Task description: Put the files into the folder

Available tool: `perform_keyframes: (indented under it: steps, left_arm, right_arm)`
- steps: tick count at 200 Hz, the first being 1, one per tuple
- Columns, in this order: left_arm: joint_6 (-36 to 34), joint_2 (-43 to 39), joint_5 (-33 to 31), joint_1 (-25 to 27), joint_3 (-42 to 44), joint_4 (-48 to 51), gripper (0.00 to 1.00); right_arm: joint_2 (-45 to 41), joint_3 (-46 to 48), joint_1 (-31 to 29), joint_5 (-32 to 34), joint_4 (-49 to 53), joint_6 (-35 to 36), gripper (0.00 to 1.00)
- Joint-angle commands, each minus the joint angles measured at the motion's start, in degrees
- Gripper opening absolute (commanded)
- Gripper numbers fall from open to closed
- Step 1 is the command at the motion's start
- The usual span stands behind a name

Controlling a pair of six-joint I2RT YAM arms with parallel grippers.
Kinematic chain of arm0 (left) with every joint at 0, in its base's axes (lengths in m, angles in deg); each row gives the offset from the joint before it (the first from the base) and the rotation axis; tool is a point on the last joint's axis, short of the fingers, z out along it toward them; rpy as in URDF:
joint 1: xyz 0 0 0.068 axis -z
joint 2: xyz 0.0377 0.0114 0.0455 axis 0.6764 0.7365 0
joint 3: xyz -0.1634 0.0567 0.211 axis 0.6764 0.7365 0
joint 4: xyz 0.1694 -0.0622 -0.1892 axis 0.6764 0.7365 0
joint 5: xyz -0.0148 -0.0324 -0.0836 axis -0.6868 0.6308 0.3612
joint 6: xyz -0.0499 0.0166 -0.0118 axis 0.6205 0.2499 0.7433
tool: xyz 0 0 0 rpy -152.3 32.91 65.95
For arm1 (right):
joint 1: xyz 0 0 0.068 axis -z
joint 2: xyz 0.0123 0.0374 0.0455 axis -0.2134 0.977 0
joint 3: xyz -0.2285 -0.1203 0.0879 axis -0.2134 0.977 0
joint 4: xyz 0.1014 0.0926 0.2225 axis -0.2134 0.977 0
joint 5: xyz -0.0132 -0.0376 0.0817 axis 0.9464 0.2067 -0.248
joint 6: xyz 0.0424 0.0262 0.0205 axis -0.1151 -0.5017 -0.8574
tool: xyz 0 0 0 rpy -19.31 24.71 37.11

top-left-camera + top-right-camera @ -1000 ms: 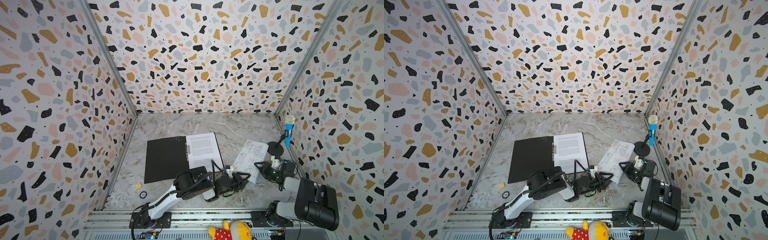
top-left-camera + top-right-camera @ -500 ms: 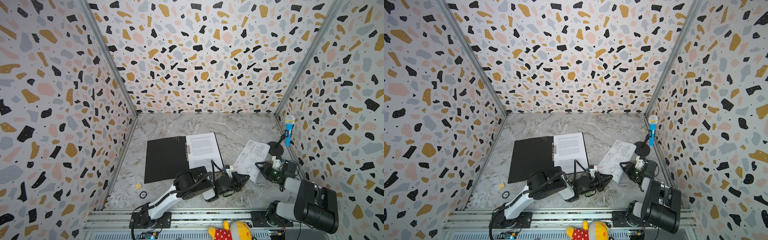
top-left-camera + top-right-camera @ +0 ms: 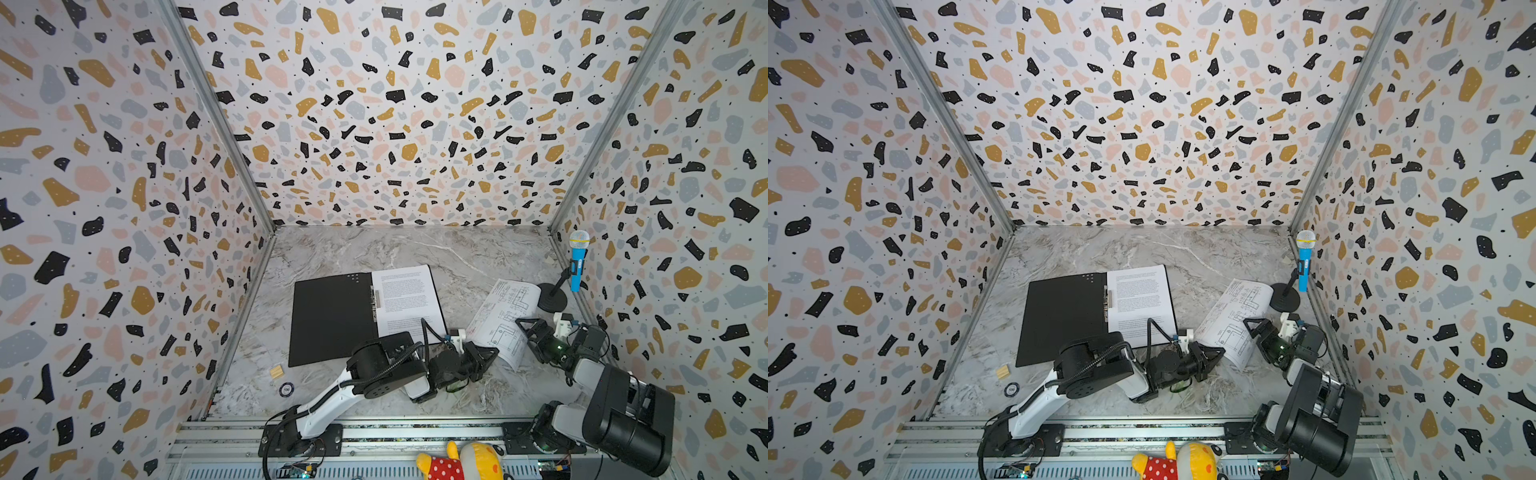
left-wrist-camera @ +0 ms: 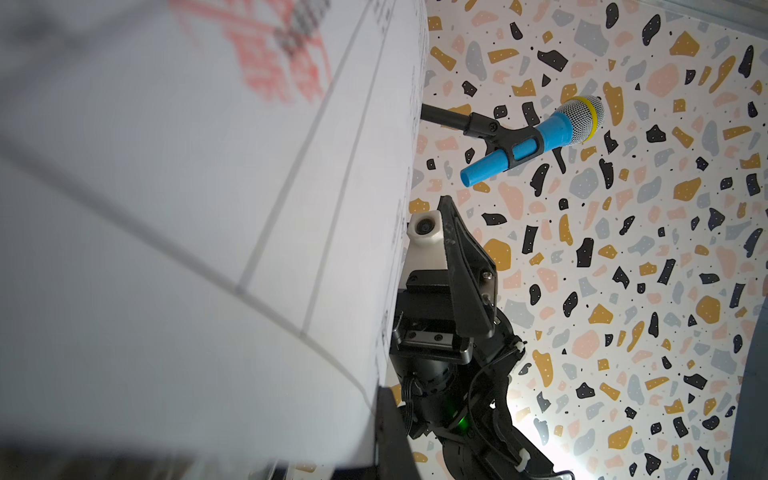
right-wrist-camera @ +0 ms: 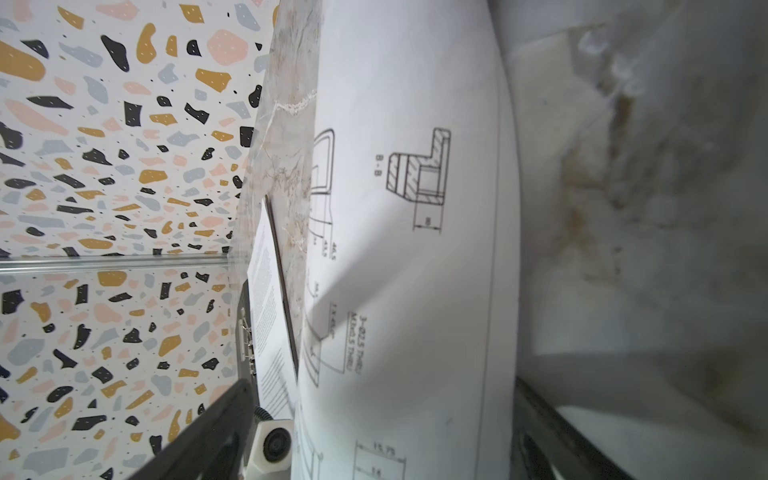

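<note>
The folder point(image 3: 332, 316) point(image 3: 1063, 316) lies open on the marble floor, black inside up. One of the files, a text sheet point(image 3: 405, 299) point(image 3: 1140, 301), lies on its right half. A second file, the line-drawing sheet point(image 3: 503, 320) point(image 3: 1235, 320), is curled up off the floor to the folder's right. My left gripper point(image 3: 484, 355) point(image 3: 1214, 353) is shut on this sheet's near corner; the sheet point(image 4: 166, 208) fills the left half of the left wrist view. My right gripper point(image 3: 528, 328) point(image 3: 1254, 328) stands open at the sheet's right edge. The drawing sheet point(image 5: 415, 249) passes loosely between its spread fingers point(image 5: 208, 432).
A blue toy microphone point(image 3: 577, 262) point(image 4: 540, 137) on a black stand is by the right wall, just behind the right gripper. A small wooden block point(image 3: 276, 371) and a round token point(image 3: 286, 389) lie near the left wall. A plush toy point(image 3: 457, 461) sits on the front rail.
My left gripper has closed on the drawing sheet's corner. My right gripper has spread wide and let go of the sheet. Neither arm has shifted much.
</note>
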Motion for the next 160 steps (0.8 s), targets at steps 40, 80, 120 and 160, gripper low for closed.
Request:
perform_keyframes:
  steps: [40,80,120,160]
  left_arm:
    - [-1.77,-5.06,0.44,-1.26,0.93,-1.59,0.0]
    - [-1.2,-3.33,0.97,-1.09,1.77,-2.36,0.0]
    - [-1.32,-2.33,1.8,-0.56,1.39,-1.74,0.0]
    - [-1.96,-3.06,2.6,-0.48,0.77,-0.53,0.15]
  right_arm:
    - [-1.79,1.81,1.74,-2.65,0.06,-0.85,0.92]
    - [-2.37,1.56,1.75,-3.33,-2.45,-2.34,0.68]
    - [-1.33,1.04,1.75,-5.09,-5.72,-5.04,0.5]
    - [-3.51,-0.85,1.46,-5.43,-5.58,-7.41,0.17]
